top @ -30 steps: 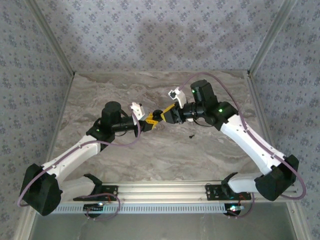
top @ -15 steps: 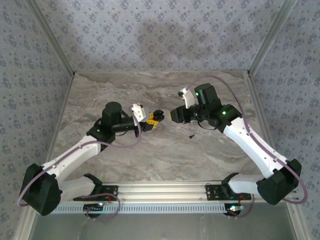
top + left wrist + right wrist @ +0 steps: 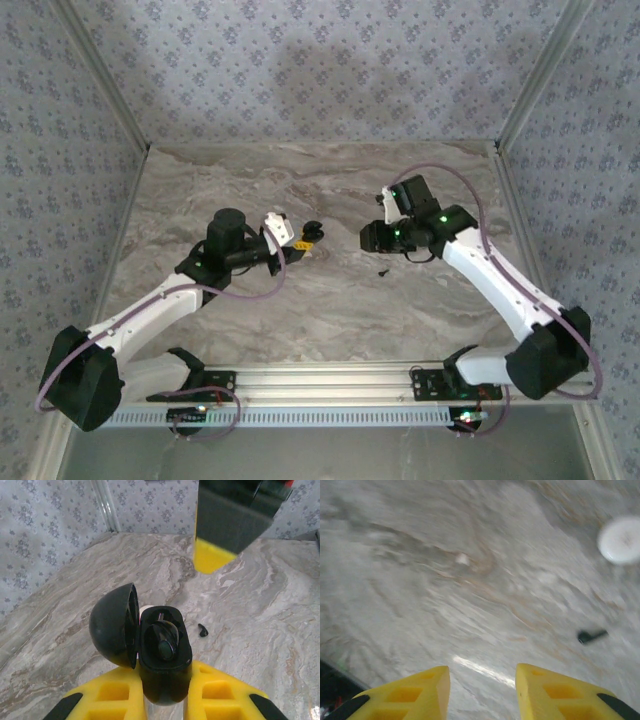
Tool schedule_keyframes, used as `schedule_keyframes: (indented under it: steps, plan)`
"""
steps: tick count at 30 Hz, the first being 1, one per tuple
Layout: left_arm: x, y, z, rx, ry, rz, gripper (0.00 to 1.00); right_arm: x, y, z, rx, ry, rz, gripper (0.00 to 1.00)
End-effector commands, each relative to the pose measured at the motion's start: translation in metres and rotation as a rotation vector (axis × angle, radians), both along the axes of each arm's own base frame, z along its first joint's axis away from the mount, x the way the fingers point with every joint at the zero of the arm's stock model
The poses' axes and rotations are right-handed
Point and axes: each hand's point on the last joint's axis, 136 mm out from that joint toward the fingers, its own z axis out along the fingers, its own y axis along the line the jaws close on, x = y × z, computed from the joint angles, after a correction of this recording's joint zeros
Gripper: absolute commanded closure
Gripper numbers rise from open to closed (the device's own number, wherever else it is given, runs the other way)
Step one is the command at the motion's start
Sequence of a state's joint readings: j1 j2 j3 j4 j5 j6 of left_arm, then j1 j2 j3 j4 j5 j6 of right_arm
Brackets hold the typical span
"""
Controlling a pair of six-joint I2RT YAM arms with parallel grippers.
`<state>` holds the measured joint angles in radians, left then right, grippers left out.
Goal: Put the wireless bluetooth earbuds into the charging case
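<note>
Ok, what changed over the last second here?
The right gripper pulled back from the charging case to the right, jaws now open and empty. The left gripper kept its hold on the open case; the black earbud on the table stayed put.

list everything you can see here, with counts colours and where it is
charging case: 1, black, lid open, held off the table in the left gripper; something dark sits inside, unclear what
earbud: 1, black, lying on the table right of the case
disc: 1, white, round, on the table
speck: 1, white, on the table, too blurred to identify
table: 1, grey marble pattern
walls: grey patterned, around the table
left gripper: 1, yellow fingers, shut on the case
right gripper: 1, yellow fingers, open and empty, above the table
</note>
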<state>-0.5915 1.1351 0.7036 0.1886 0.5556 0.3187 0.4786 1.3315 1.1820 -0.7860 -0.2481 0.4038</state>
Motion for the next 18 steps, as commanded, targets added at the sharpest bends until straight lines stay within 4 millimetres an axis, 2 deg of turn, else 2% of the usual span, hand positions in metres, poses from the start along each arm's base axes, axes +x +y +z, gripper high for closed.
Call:
schedule_keyframes:
  steps: [1, 4, 7, 12, 14, 18]
  plan:
    - [0.001, 0.001, -0.006, 0.018, -0.003, 0.014, 0.87, -0.019, -0.032, -0.045, -0.177, 0.17, -0.051, 0.56]
    - [0.002, 0.002, -0.009, 0.023, 0.007, 0.023, 0.87, -0.012, -0.039, -0.063, -0.239, 0.179, -0.009, 0.54]
    - [0.002, 0.002, -0.01, 0.021, 0.015, 0.028, 0.87, 0.002, -0.039, -0.077, -0.267, 0.173, 0.068, 0.48]
    - [0.002, 0.004, -0.012, 0.021, 0.02, 0.038, 0.87, 0.021, -0.037, -0.108, -0.251, 0.216, 0.129, 0.47]
    - [0.002, 0.005, -0.013, 0.024, 0.02, 0.042, 0.87, 0.034, -0.033, -0.112, -0.238, 0.207, 0.147, 0.47]
    - [0.004, 0.004, -0.014, 0.028, 0.024, 0.042, 0.87, 0.042, -0.024, -0.126, -0.201, 0.23, 0.173, 0.47]
